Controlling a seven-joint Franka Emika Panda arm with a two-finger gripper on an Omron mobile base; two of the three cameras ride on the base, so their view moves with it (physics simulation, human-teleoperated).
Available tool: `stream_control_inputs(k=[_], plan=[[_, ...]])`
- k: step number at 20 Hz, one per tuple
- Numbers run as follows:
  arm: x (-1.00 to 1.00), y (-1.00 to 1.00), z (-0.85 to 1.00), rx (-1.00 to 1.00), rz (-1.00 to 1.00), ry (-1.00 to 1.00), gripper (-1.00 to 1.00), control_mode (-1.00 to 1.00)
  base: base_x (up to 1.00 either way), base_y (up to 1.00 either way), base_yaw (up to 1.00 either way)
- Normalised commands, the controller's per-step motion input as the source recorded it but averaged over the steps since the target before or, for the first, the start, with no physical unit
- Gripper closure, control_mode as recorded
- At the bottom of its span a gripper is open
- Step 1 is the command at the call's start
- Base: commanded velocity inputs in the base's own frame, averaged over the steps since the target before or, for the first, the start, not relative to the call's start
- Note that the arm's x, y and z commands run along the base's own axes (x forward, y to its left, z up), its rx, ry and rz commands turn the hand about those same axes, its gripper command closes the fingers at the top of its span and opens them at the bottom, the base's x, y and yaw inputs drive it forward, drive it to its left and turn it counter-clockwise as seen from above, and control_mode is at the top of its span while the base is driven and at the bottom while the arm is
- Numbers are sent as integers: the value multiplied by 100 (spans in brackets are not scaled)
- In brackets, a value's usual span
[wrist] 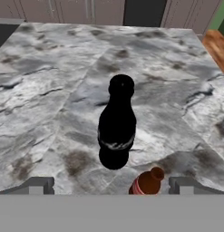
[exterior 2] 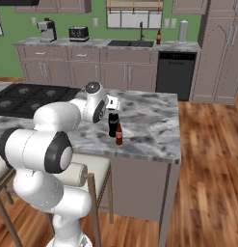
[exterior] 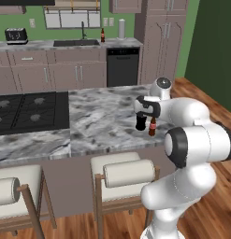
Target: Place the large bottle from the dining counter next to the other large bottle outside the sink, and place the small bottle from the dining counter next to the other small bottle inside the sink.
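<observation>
On the marble dining counter (exterior: pixel 103 121) stands a large black bottle (wrist: pixel 116 124) (exterior: pixel 141 123) (exterior 2: pixel 112 126). Close beside it, nearer the counter's edge, is a small brown bottle (wrist: pixel 147 183) (exterior: pixel 153 127) (exterior 2: pixel 119 135). My gripper (wrist: pixel 111 186) (exterior: pixel 144 115) (exterior 2: pixel 112 111) hovers open just above and behind both bottles, and the small bottle sits on the counter below it. Nothing is held. On the far counter, a brown bottle (exterior: pixel 102 35) (exterior 2: pixel 158 36) stands beside the sink (exterior: pixel 75 43) (exterior 2: pixel 131 43). The inside of the sink is hidden.
A black cooktop (exterior: pixel 28 111) takes up the left part of the dining counter. Two stools (exterior: pixel 124 175) stand against its near side. The far counter holds a toaster (exterior: pixel 16 35), a grey cylinder (exterior: pixel 121 29) and a coffee machine (exterior 2: pixel 46 30), above a dishwasher (exterior: pixel 122 65).
</observation>
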Motion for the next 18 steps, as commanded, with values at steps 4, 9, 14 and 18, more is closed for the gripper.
stream_control_inputs(k=[4,9,14,18], plan=[[8,-4,-4,0,0,0,-100,-100,0,0,0],[18,-6,-14,0,0,0,-100,-100,0,0,0],[21,-4,-17,0,0,0,-100,-100,0,0,0],[17,-2,-11,0,0,0,-100,-100,0,0,0]])
